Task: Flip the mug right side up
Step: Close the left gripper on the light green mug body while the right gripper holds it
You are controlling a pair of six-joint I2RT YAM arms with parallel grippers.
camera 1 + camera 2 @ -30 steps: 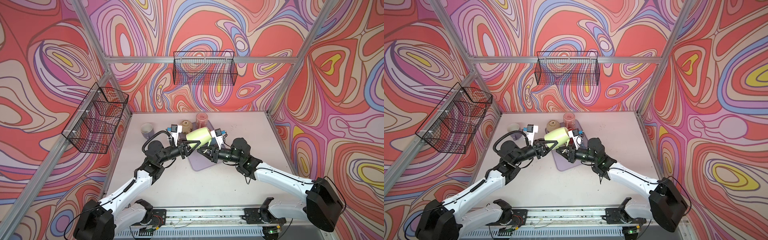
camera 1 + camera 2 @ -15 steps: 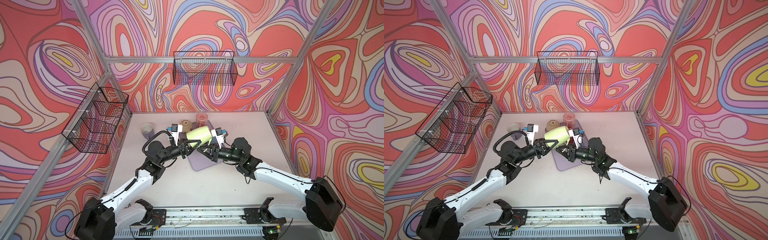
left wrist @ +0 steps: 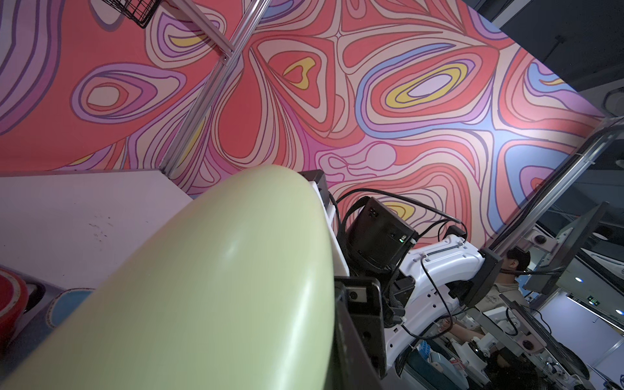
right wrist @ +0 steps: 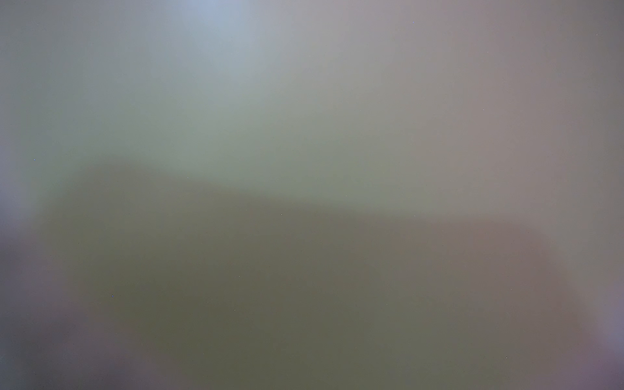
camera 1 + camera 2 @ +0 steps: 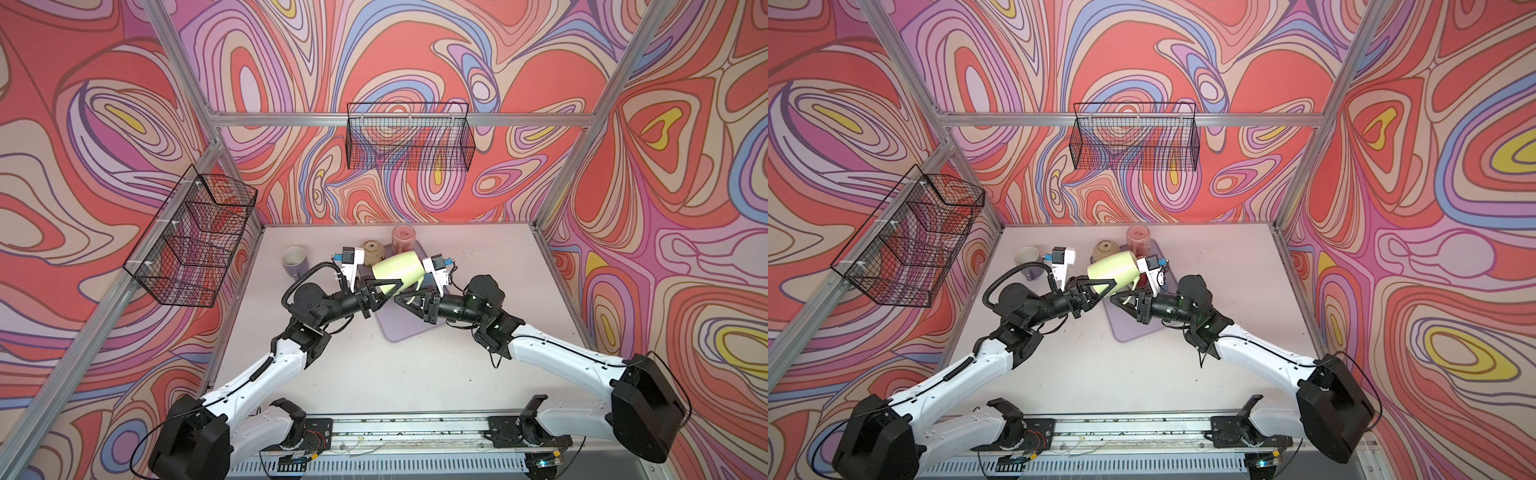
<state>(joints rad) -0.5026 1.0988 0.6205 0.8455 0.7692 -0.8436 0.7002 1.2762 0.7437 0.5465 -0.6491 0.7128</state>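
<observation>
We find the pale green mug (image 5: pixel 397 268) up off the table (image 5: pixel 478 266), tilted on its side in the air over the far end of a lavender mat (image 5: pixel 409 328); both top views show it so (image 5: pixel 1115 268). Its handle hangs on the lower side, and the right gripper (image 5: pixel 401 298) is closed on that handle, its black fingers drawn together around the pale loop. The left gripper (image 5: pixel 395 290) comes in from the other side, and one of its fingers lies across the mug's lower wall. Its jaws stand close together, yet we cannot tell whether they are clamped on the mug or only rest against it. In the left wrist view the mug's smooth outer wall (image 3: pixel 209 287) fills the lower left of the picture, with the right arm just behind it. The right wrist view is a grey-green blur, and we make out nothing in it. Beyond the mug, toward the back wall, a tan bowl (image 5: pixel 374 251) and a pink cup (image 5: pixel 403 237) stand side by side at the mat's far edge. A grey-lavender cup (image 5: pixel 294 261) stands upright further left, well apart from them. Two black wire baskets hang on the walls, one on the back wall (image 5: pixel 409 141) and one on the left wall (image 5: pixel 195 237).
</observation>
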